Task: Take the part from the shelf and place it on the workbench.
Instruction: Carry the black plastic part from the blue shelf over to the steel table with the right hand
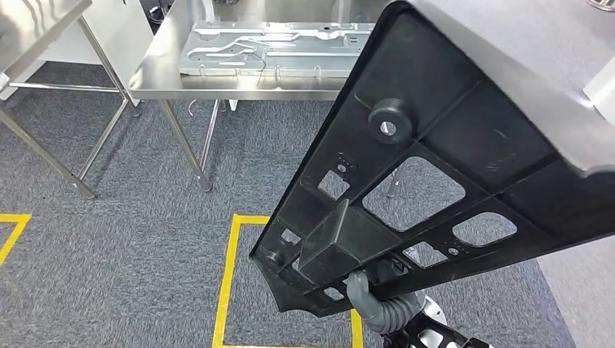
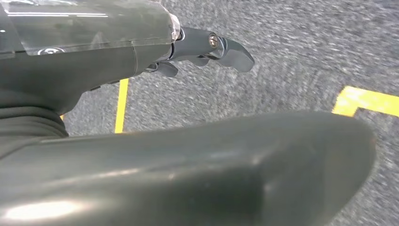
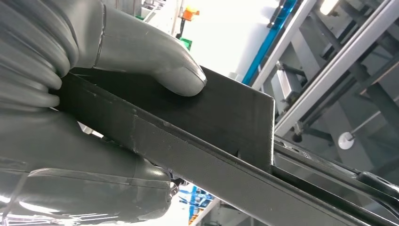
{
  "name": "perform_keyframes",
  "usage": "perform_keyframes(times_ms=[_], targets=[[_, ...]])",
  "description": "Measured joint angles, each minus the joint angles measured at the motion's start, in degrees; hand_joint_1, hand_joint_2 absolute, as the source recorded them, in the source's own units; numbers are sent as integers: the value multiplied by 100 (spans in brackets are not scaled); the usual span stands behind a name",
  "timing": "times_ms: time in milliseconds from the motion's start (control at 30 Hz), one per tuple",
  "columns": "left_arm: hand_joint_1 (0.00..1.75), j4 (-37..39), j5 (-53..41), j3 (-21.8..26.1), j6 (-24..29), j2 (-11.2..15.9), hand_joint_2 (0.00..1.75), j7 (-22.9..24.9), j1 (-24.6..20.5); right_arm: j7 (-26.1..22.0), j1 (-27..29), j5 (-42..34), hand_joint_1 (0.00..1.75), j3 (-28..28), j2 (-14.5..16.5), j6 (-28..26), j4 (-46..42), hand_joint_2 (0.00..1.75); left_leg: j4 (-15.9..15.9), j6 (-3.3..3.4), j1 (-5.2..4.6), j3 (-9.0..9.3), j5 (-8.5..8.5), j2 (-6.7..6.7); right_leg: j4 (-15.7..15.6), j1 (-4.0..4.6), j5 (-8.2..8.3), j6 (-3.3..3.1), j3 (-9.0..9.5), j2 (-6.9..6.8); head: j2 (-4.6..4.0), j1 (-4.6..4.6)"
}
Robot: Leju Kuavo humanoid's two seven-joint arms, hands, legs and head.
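While I carry the part toward the bench, the head view shows a large black plastic panel (image 1: 406,188) tilted across the right half of the frame, its ribbed underside facing me, with cut-out windows, a round boss and a boxy block moulded near the lower end. My right hand (image 1: 373,293), grey and rubbery with a ribbed cuff, grips that lower end from beneath. Ahead stands a stainless steel workbench (image 1: 239,90) on thin metal legs, with a pressed sheet-metal plate (image 1: 275,47) lying on top. The floor is grey carpet marked with yellow tape lines (image 1: 226,279). I judge this the carrying step: the panel is held in the air, well short of the bench, and next I would need to close in and lower it flat onto bare steel beside the plate.

In the left wrist view, my left hand (image 2: 207,47) hangs over the carpet with nothing in it; its dark fingers (image 2: 230,51) curl loosely and apart.

In the right wrist view, my right hand's thick grey thumb (image 3: 155,61) presses on the panel's matte, finely grained edge, clamping it against the palm. Blurred grey metal framing (image 3: 329,61) lies behind.
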Motion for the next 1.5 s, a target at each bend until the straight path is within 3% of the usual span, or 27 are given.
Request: perform_keyframes(times_ms=[67, 200, 267, 367, 400, 433, 500, 567, 667, 733, 833, 867, 900, 933, 1000, 1033, 1100, 1133, 1200, 1267, 1367, 1400, 1433, 1500], targets=[[0, 0, -1, -1, 10, -1, 0, 0, -5, 2, 2, -24, 175, -3, -14, -17, -1, 175, 13, -69, -6, 76, -95, 0, -388, 30, 204, -71, 107, -25, 0, 1], [0, 0, -1, -1, 48, -1, 0, -8, -29, 4, 7, -51, 175, -7, -44, -67, -29, 175, 239, -189, 14, 92, -179, 6, -455, 41, 165, -244, 240, -13, 0, -1], [0, 0, -3, -1, 62, -8, 0, -11, -43, 2, 13, -56, 175, -7, -53, -119, -52, 175, 791, -228, 35, -214, -331, 5, -488, 36, 123, -301, 333, -14, 0, -1], [0, 0, -5, -2, 68, -17, 0, -15, -17, 1, 36, -69, 175, -7, -85, -224, -61, 175, 1726, -266, 43, -888, -716, 5, -493, 48, 13, -332, 446, 6, 0, -1], [0, 0, -5, -1, 68, -16, 0, -16, -7, 1, 44, -76, 175, -7, -107, -272, -67, 175, 1743, -264, 43, -990, -691, 5, -493, 50, -30, -328, 502, 17, 0, -1], [0, 0, -4, -1, 69, -14, 0, -20, 0, 1, 47, -85, 175, -6, -130, -321, -78, 175, 1568, -255, 42, -1001, -536, 5, -493, 51, -78, -320, 567, 26, 0, -1], [0, 0, -4, -1, 68, -8, 0, -31, 5, 0, 45, -112, 175, -5, -175, -415, -109, 175, 831, -204, 32, -826, 15, 4, -490, 55, -176, -291, 705, 33, 0, -1], [0, 1, -7, -2, 66, -2, 0, -48, 3, -1, 44, -151, 175, -1, -230, -494, -139, 175, 319, -140, 0, -689, 295, 2, -499, 62, -249, -235, 769, 40, 0, -1], [0, 2, -20, -3, 60, 1, 0, -72, 8, 0, 42, -231, 175, 9, -345, -555, -186, 175, 191, -36, -9, -618, 326, -9, -458, 69, -280, -117, 804, 42, 0, 0], [0, 2, -34, -3, 53, 2, 0, -85, 3, -1, 33, -262, 175, 14, -407, -557, -219, 175, 142, 25, 14, -523, 318, -18, -224, 65, -384, -58, 734, 29, 0, 1], [0, 2, -36, -3, 48, 4, 0, -92, -9, -2, 39, -250, 175, 24, -438, -526, -246, 175, 118, 75, 18, -432, 258, -20, 748, 47, -796, -8, 151, 21, 0, 1], [0, 2, -33, -3, 49, 5, 0, -91, -7, -2, 46, -239, 175, 29, -438, -519, -248, 175, 119, 77, 15, -406, 229, -21, 1005, 39, -865, 4, -47, 21, 0, 1], [0, 2, -29, -3, 50, 5, 0, -89, -3, -2, 49, -226, 175, 35, -438, -514, -248, 175, 119, 74, 13, -371, 197, -23, 1087, 31, -824, 10, -169, 20, 0, 1], [0, 2, -23, -2, 53, 5, 0, -87, 0, -2, 51, -217, 175, 40, -438, -509, -248, 175, 119, 66, 13, -322, 161, -27, 941, 23, -649, 17, -178, 19, 0, 1], [0, 2, -13, -2, 57, 4, 0, -80, 3, -2, 49, -201, 175, 46, -438, -487, -247, 175, 116, 34, 15, -208, 76, -34, 218, 19, -116, 5, 41, 8, 0, 1], [0, 2, -10, -2, 59, 4, 0, -76, 0, -2, 47, -194, 175, 48, -438, -468, -246, 175, 120, 9, 12, -160, 37, -37, -111, 33, 5, -15, 149, -5, 0, 1], [0, 2, -10, -2, 61, 4, 0, -65, -4, -1, 45, -189, 175, 51, -436, -425, -245, 175, 131, -64, 4, -106, -20, -33, -385, 66, 3, -101, 244, -25, 0, 1], [0, 2, -10, -1, 62, 4, 0, -61, -4, 0, 44, -189, 175, 52, -434, -405, -245, 175, 153, -104, -2, -77, -28, -29, -399, 78, -35, -149, 256, -26, 0, 1], [0, 1, -9, -1, 63, 8, 0, -56, -9, 0, 43, -189, 175, 54, -429, -372, -253, 175, 243, -170, -1, -38, -74, -16, -445, 60, 43, -231, 361, -16, 0, 0], [0, 1, -9, -1, 64, 11, 0, -52, -25, -1, 33, -193, 175, 55, -420, -336, -264, 175, 578, -216, 12, -184, -261, -12, -479, 47, 23, -286, 476, -20, 0, 0], [0, 2, -12, -2, 73, 8, 0, -48, -13, 0, 45, -202, 175, 55, -402, -311, -269, 175, 1523, -259, 34, -798, -631, -11, -486, 70, -54, -335, 551, -14, 0, -1], [0, 2, -11, -2, 78, 8, 0, -46, -2, 1, 58, -202, 175, 55, -395, -310, -269, 175, 1664, -261, 38, -948, -623, -11, -485, 77, -84, -336, 579, -4, 0, -1], [0, 2, -11, -1, 81, 9, 0, -43, 6, 1, 69, -198, 175, 55, -387, -309, -272, 175, 1599, -252, 39, -998, -493, -11, -485, 81, -117, -331, 620, 6, 0, -1], [0, 2, -10, -1, 82, 10, 0, -40, 9, -1, 81, -183, 175, 55, -371, -309, -285, 175, 945, -204, 33, -824, 6, -10, -488, 83, -195, -309, 728, 16, 0, 1]])
